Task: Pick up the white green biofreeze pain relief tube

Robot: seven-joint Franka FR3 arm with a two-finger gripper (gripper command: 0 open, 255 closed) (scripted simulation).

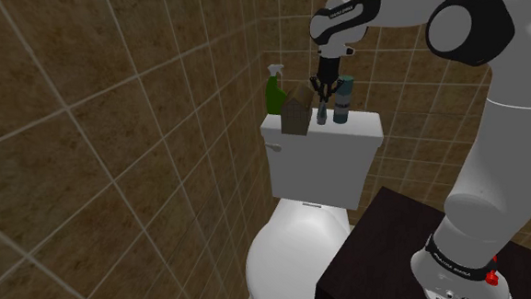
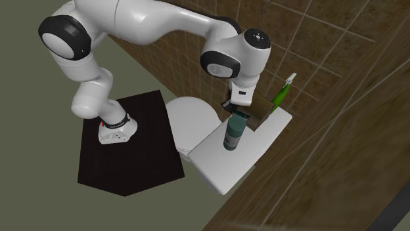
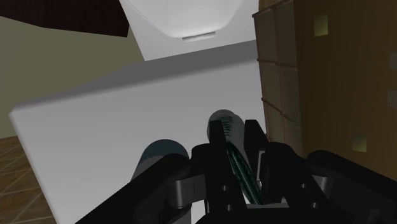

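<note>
Biofreeze tube (image 1: 321,112) stands upright on the white toilet tank lid (image 1: 364,127), right between the two fingers of my claw (image 1: 320,99), which comes down on it from above. Along my wrist, the tube (image 3: 236,159) runs away from me between the black fingers, a dark body with green stripes and a rounded grey end toward the lid. My claw (image 3: 229,144) is drawn narrow, and both fingers look pressed against the tube's sides, so I am clasping it. I cannot tell whether its lower end touches the lid or sits just off it. A teal bottle (image 1: 343,100) stands just beside the tube on the shoulder view's right. A brown box (image 1: 295,116) stands just beside it on the other side, with a green spray bottle (image 1: 273,94) behind that box against the tiled wall. In the second exterior view my hand and the teal bottle (image 2: 233,131) cover the tube, so I cannot make it out there. At my wrist the fingers hide most of the tube's length, and the brown box (image 3: 318,76) is cut off at the edge.
</note>
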